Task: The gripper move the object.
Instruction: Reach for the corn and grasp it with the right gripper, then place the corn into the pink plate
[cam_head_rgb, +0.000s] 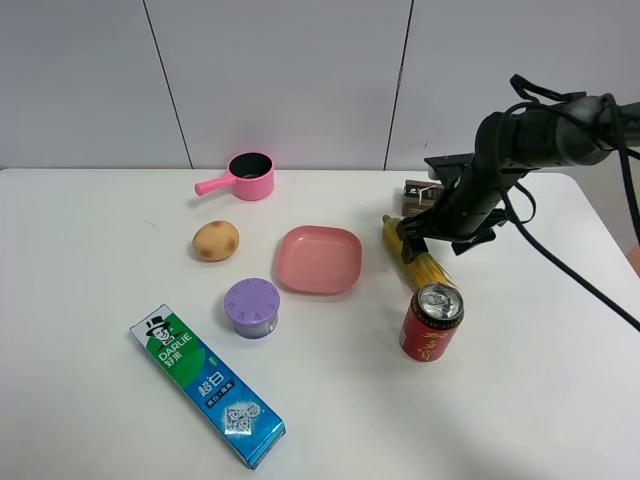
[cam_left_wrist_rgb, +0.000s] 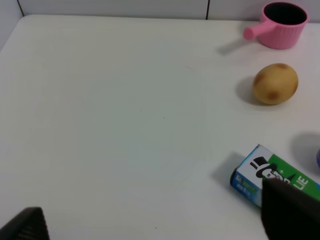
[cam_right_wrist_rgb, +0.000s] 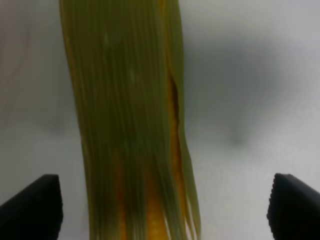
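Observation:
The toy corn cob (cam_head_rgb: 432, 270) lies on the white table between the pink plate (cam_head_rgb: 320, 260) and a red can, its yellow tip pointing to the front. My right gripper (cam_head_rgb: 415, 238) is low over the cob's middle and open. In the right wrist view the green-yellow husk (cam_right_wrist_rgb: 130, 125) fills the space between the two dark fingertips (cam_right_wrist_rgb: 31, 204), which stand apart from it on either side. My left gripper (cam_left_wrist_rgb: 157, 220) is open and empty over bare table and does not show in the exterior high view.
A red can (cam_head_rgb: 432, 322) stands right at the cob's near end. A small brown box (cam_head_rgb: 418, 195) sits behind it. A potato (cam_head_rgb: 215, 240), pink pot (cam_head_rgb: 250, 176), purple container (cam_head_rgb: 252, 306) and toothpaste box (cam_head_rgb: 207, 385) lie to the left.

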